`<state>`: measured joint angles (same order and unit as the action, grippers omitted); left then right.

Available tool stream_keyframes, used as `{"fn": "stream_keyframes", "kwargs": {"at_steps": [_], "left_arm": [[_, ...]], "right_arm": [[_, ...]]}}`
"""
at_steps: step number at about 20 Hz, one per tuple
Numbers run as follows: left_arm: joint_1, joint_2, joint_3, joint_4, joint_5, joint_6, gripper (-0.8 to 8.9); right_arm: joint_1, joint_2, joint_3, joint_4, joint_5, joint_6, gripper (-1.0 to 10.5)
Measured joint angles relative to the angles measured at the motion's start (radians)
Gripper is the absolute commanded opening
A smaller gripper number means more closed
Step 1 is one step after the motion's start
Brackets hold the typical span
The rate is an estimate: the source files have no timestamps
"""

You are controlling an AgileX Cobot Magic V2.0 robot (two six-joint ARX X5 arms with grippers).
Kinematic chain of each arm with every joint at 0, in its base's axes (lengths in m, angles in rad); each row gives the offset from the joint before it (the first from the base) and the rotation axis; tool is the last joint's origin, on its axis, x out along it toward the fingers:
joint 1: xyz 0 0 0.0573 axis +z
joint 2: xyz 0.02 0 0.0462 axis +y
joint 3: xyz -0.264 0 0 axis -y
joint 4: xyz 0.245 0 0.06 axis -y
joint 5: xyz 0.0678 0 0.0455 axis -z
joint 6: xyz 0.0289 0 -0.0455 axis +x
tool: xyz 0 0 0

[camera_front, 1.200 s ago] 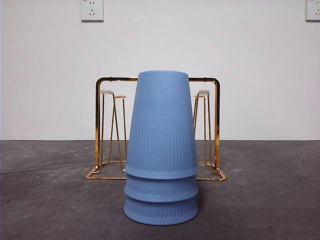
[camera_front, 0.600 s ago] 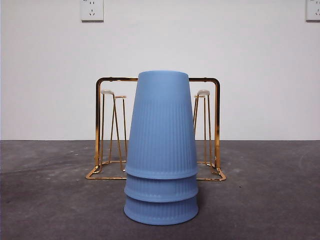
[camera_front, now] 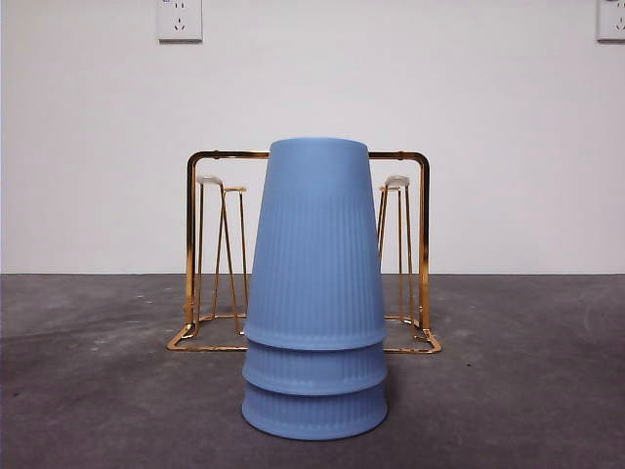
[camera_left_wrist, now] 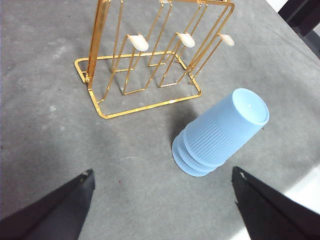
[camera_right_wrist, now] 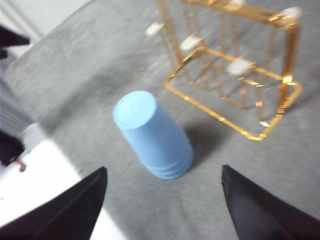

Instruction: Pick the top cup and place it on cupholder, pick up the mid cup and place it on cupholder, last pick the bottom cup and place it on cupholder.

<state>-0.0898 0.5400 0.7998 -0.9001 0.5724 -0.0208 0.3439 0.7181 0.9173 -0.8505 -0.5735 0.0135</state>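
Cups (camera_front: 314,293) sit nested upside-down on the worktop (camera_front: 527,391), just in front of the cupholder (camera_front: 200,244), ready for lifting off. Left claw (camera_left_wrist: 160,200) and right claw (camera_right_wrist: 162,200) hover above, released.

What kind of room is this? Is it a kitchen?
Probably not a kitchen; more likely a robot test room. There is a bare white wall with a power socket, a plain grey table, and only stacked blue cups and a gold cupholder.

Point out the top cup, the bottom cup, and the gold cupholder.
top cup (camera_front: 314,244), front view, ribbed side wall.
bottom cup (camera_front: 314,415), front view, exposed rim band.
cupholder (camera_front: 190,244), front view, left upright of frame.
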Motion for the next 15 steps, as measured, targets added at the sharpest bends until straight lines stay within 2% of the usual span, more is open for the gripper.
{"fn": "stream_keyframes", "kwargs": {"at_steps": [4, 10, 15], "left_arm": [[0.0, 0.0, 0.0, 0.0, 0.0, 0.0, 4.36], [0.0, 0.0, 0.0, 0.001, 0.0, 0.0, 4.36], [0.0, 0.0, 0.0, 0.001, 0.0, 0.0, 4.36]], "right_arm": [[0.139, 0.116, 0.0, 0.115, 0.017, 0.021, 3.9], [0.325, 0.293, 0.007, 0.284, 0.151, 0.035, 4.3], [0.412, 0.412, 0.022, 0.379, 0.228, 0.035, 4.3]]}}
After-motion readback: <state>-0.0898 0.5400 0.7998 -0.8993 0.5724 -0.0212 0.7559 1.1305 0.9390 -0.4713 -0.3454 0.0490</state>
